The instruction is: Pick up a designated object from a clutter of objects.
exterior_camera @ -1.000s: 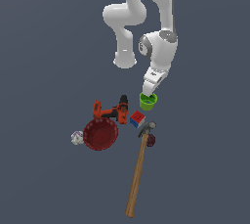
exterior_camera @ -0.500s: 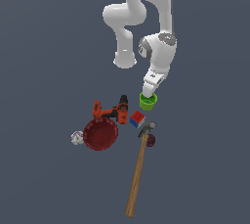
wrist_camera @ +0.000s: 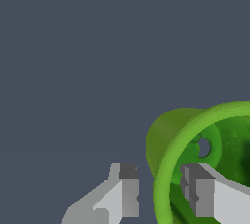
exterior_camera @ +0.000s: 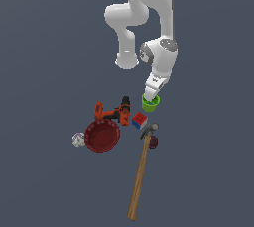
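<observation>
You see the gripper [wrist_camera: 158, 193] straddling the green cup [exterior_camera: 150, 103] rim, one finger [wrist_camera: 202, 189] inside, one outside, jaws apparently not yet pinching, cube [exterior_camera: 139, 119] nearby.

The wrist view's edge cuts off much of the green cup [wrist_camera: 195, 140]. In the exterior view the claw [exterior_camera: 150, 94] hides part of its rim.

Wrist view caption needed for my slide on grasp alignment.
End effector straddling the green cup's rim, one finger inside, the other outside, jaws not yet closed.
</observation>
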`<state>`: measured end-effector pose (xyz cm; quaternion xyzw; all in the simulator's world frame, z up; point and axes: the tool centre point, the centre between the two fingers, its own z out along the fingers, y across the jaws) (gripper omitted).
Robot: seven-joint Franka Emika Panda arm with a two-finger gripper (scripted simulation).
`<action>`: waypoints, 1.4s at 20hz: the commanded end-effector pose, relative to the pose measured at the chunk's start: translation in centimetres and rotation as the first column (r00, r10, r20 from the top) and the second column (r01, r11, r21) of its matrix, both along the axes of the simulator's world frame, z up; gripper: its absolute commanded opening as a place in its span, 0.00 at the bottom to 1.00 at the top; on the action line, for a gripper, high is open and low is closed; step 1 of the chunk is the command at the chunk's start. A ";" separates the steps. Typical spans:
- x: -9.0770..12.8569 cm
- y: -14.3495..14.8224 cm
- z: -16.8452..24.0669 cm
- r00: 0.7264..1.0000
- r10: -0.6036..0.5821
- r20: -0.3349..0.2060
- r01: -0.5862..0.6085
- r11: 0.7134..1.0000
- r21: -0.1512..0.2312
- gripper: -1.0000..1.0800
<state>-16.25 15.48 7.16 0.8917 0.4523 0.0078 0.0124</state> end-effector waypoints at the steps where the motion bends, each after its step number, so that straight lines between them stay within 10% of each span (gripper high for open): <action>1: 0.0 0.0 -0.1 1.000 0.000 0.001 0.000 1.000 0.000 0.00; 28: 0.7 -3.1 5.4 1.000 0.001 0.000 -0.001 1.000 0.004 0.00</action>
